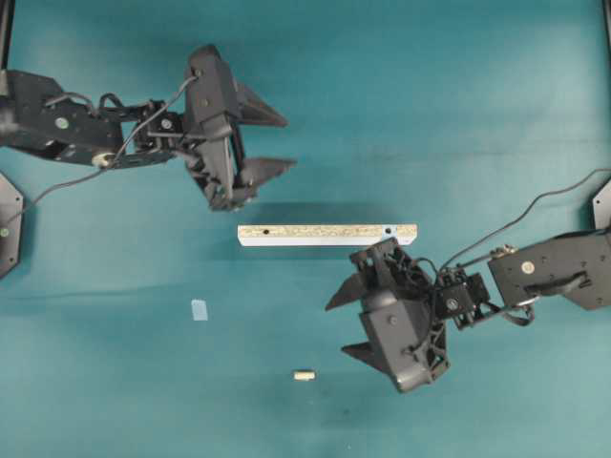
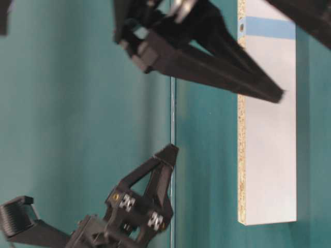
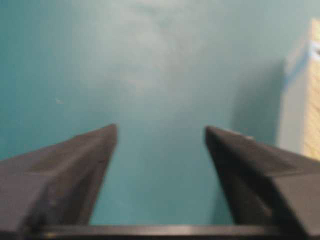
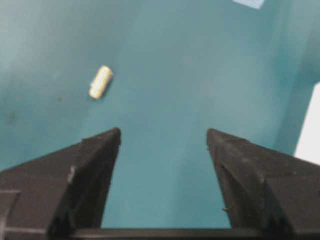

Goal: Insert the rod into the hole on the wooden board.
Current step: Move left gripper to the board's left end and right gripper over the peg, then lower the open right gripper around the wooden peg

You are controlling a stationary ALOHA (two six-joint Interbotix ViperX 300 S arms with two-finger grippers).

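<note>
From above, the left arm comes in from nine o'clock, and its left gripper [image 1: 283, 143] hangs over the teal table [image 1: 477, 95] at about eleven o'clock from the wooden board [image 1: 326, 235], near the board's left end but clear of it. Its jaws stand wide apart with only bare cloth between them, as its own wrist camera shows. The right arm enters from three o'clock and bends toward the middle; the right gripper [image 1: 342, 326] points toward nine o'clock just below the board's right end, jaws likewise spread wide and holding nothing.

A small pale blue tape square [image 1: 199, 309] lies flat at about eight o'clock from the board, well apart from everything. Nothing sits between either gripper and the board.

The board is a long narrow speckled tan strip with a white edge, lying crosswise at the table's middle. The hole [image 1: 388, 231], a small dark dot beside a pale blue patch, sits near its right end; another dark hole [image 1: 264, 232] marks the left end. The rod [image 1: 304, 375], a stubby tan dowel, lies on its side on the cloth at six o'clock from the board, near the right gripper's lower finger, touching nothing.
</note>
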